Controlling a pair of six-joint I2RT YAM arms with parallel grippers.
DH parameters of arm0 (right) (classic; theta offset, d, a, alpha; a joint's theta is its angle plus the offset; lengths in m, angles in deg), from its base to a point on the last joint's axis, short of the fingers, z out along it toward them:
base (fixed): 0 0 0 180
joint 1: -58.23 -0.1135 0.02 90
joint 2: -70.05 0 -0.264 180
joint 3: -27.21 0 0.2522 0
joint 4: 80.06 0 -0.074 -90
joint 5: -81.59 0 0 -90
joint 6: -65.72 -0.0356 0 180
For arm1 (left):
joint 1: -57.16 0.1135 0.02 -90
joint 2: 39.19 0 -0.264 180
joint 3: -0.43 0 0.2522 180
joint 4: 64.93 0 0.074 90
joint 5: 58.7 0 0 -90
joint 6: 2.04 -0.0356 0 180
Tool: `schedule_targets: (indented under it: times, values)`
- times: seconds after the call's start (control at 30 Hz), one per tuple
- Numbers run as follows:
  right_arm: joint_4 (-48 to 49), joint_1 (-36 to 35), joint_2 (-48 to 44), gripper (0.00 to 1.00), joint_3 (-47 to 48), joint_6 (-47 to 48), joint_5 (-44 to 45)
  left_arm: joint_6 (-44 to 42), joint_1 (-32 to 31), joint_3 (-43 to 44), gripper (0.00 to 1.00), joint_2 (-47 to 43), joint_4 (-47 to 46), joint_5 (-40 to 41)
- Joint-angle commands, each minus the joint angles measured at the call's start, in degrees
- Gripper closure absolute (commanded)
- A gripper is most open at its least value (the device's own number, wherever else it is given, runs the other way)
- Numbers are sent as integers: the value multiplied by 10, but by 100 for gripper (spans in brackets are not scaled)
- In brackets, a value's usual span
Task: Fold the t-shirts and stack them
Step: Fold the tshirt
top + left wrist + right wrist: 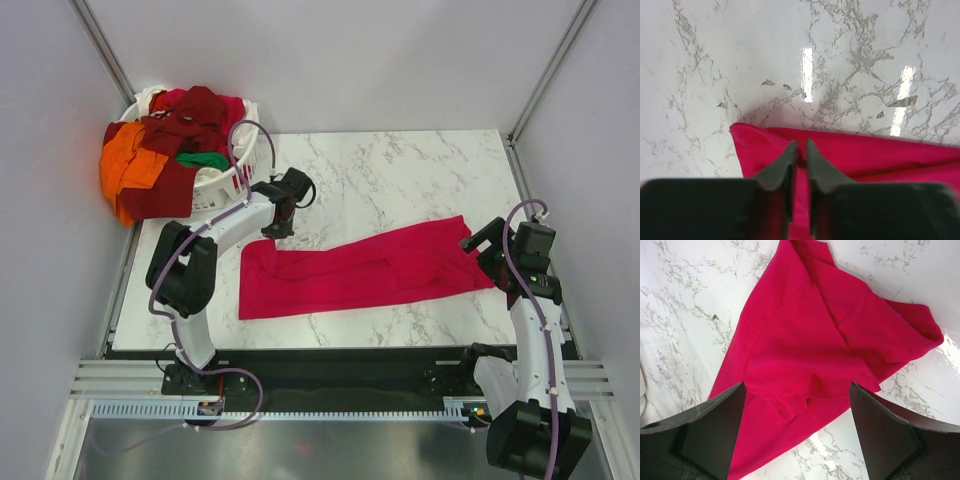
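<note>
One crimson-pink t-shirt (360, 270), a long band on the tabletop (400, 170), axis running left edge to right edge; left end effector (274, 228) nearly closed at its far-left corner, grip unconfirmed; right end effector (796, 400) spread wide over its right end.

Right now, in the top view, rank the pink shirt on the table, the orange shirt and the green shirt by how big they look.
1. pink shirt, spread across the table.
2. orange shirt, draped over the basket.
3. green shirt, only a small patch shows among the other clothes.
</note>
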Motion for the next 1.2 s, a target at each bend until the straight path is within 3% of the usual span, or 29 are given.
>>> schedule_targets:
  times: [0.0,0.1,0.43,0.47,0.57,0.6,0.73,0.9,1.07,1.17]
  values:
    - [27,-2,7,8,23,11,-8,-5,-2,6,89,-15,-3,4]
    - [30,-2,16,8,23,15,-5,-3,-2,-11,98,-40,1,-10]
    - [30,-3,10,8,23,15,-12,40,-2,-132,96,-227,61,2]
    - [30,-3,9,7,23,15,-13,47,-2,-143,91,-240,73,0]
    - [30,-4,6,7,21,15,-12,69,-2,-188,62,-284,91,-42]
    - [30,-3,6,7,22,15,-13,80,-2,-199,43,-295,101,-54]
    - [28,-5,2,7,27,17,-18,99,-2,-227,22,-366,127,-64]
    - [77,-14,-4,7,2,-10,-79,79,-2,-182,24,-361,89,-24]
    - [89,-64,46,7,3,-5,-77,45,-2,-122,33,-214,31,-65]
    - [86,-108,77,7,4,1,-41,33,-1,-120,33,-168,-24,-93]
